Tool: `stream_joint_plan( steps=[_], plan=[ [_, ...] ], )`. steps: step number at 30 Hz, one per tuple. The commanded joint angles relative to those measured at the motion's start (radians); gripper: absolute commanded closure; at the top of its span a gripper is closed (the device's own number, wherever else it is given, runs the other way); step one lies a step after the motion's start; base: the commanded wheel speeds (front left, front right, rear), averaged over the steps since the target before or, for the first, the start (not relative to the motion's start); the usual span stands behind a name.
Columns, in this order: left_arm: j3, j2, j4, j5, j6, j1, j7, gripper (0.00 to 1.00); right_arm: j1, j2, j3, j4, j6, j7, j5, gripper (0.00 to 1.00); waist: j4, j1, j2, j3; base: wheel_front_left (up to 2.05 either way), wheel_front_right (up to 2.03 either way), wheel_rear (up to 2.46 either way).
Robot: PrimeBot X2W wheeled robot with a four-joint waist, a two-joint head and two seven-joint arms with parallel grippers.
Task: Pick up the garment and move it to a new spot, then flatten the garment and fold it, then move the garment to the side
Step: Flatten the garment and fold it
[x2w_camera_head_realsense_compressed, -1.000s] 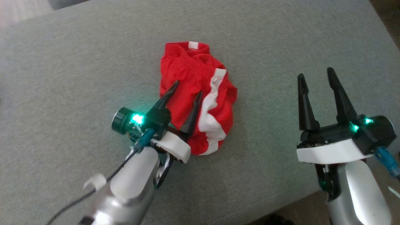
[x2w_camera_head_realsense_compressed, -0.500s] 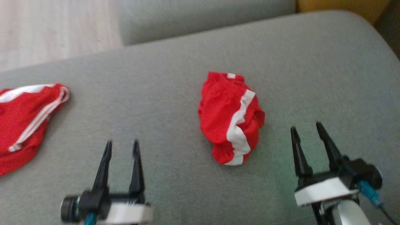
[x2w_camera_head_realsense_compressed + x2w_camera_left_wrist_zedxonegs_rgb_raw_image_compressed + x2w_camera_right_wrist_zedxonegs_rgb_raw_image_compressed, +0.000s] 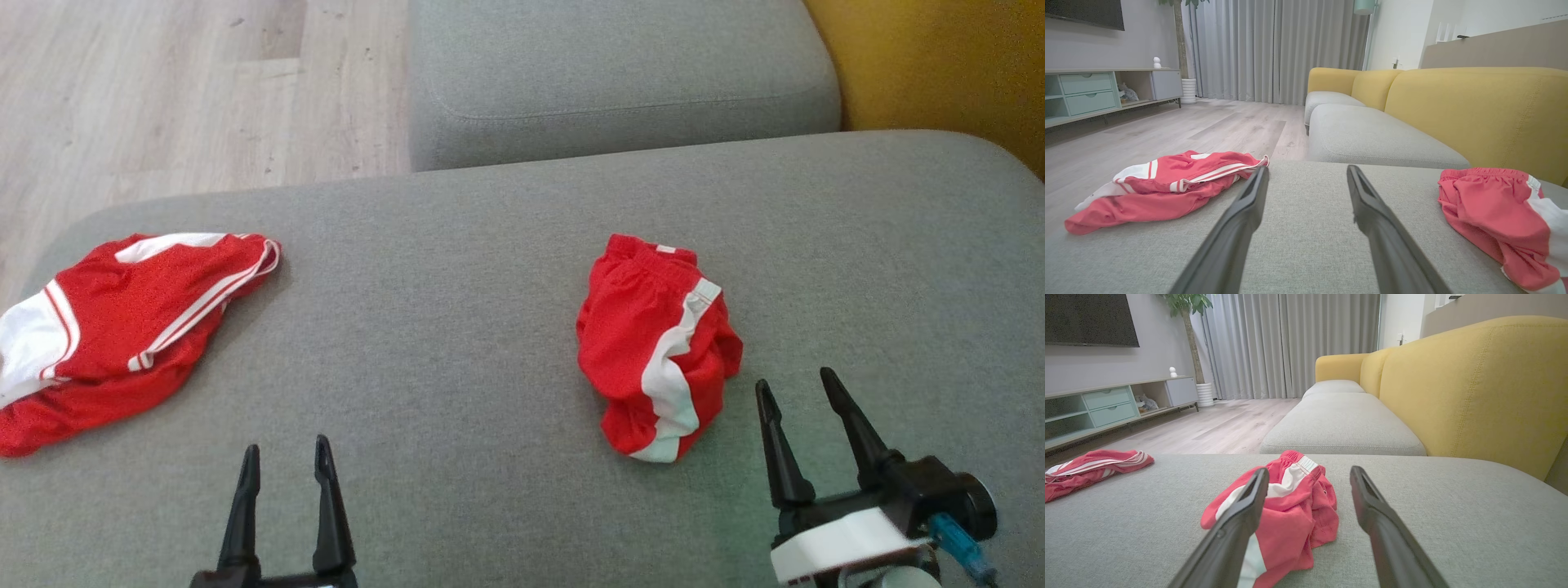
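Ahead of my left claw [image 3: 286, 443] the grey cushion [image 3: 457, 269] lies bare, a wide lane between the flat red garment [image 3: 122, 327] at the far left and the bunched red shorts [image 3: 657, 351]. The shorts sit just left of my right claw [image 3: 793, 378]; bare cushion runs on to its right
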Motion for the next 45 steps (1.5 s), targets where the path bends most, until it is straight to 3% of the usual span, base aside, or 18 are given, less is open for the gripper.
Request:
stream_joint_plan(
  steps=[1, 24, 27, 30, 35, 39, 42, 45],
  plan=[
    [0.030, -0.005, -0.037, 0.000, -0.003, -0.026, -0.009, 0.00, -0.023, -0.003, 0.020, -0.035, -0.001, -0.004, -0.010, 0.00, 0.005, 0.0001, -0.0001, -0.001, 0.00, 0.00, 0.00],
    [-0.002, -0.005, -0.009, 0.001, -0.018, -0.014, -0.009, 0.00, -0.021, -0.003, 0.031, -0.013, -0.001, -0.004, 0.000, 0.00, 0.004, 0.0001, -0.0001, 0.001, 0.00, 0.00, 0.00],
    [-0.018, -0.005, 0.014, 0.005, -0.059, -0.034, -0.009, 0.00, -0.022, -0.003, 0.022, -0.018, -0.001, -0.004, 0.005, 0.00, -0.011, 0.0001, -0.0001, 0.009, 0.00, 0.00, 0.00],
    [-0.039, -0.002, 0.064, 0.028, -0.137, -0.072, -0.010, 0.00, -0.024, -0.003, 0.017, -0.032, -0.001, -0.004, 0.030, 0.00, -0.031, 0.0001, -0.0001, 0.025, 0.00, 0.00, 0.00],
    [-0.049, 0.014, 0.120, 0.055, -0.227, -0.173, -0.010, 0.00, -0.041, -0.003, 0.032, -0.037, -0.001, -0.004, 0.022, 0.00, -0.094, 0.0001, -0.0001, 0.061, 0.00, 0.00, 0.00],
    [-0.117, 0.034, 0.190, -0.006, -0.286, -0.298, 0.030, 0.00, -0.065, -0.003, 0.038, -0.047, -0.001, -0.004, 0.014, 0.00, -0.137, 0.0001, -0.0001, 0.110, 0.00, 0.00, 0.00],
    [-0.234, 0.098, 0.194, -0.074, -0.295, -0.441, 0.138, 0.00, -0.083, -0.003, 0.047, -0.047, -0.001, -0.004, 0.007, 0.00, -0.163, 0.0001, -0.0001, 0.144, 0.00, 0.00, 0.00],
    [-0.407, 0.223, 0.143, -0.187, -0.296, -0.612, 0.272, 0.00, -0.110, -0.003, 0.053, -0.052, -0.001, -0.004, 0.010, 0.00, -0.188, 0.0001, -0.0001, 0.184, 0.00, 0.00, 0.00]
  ],
)
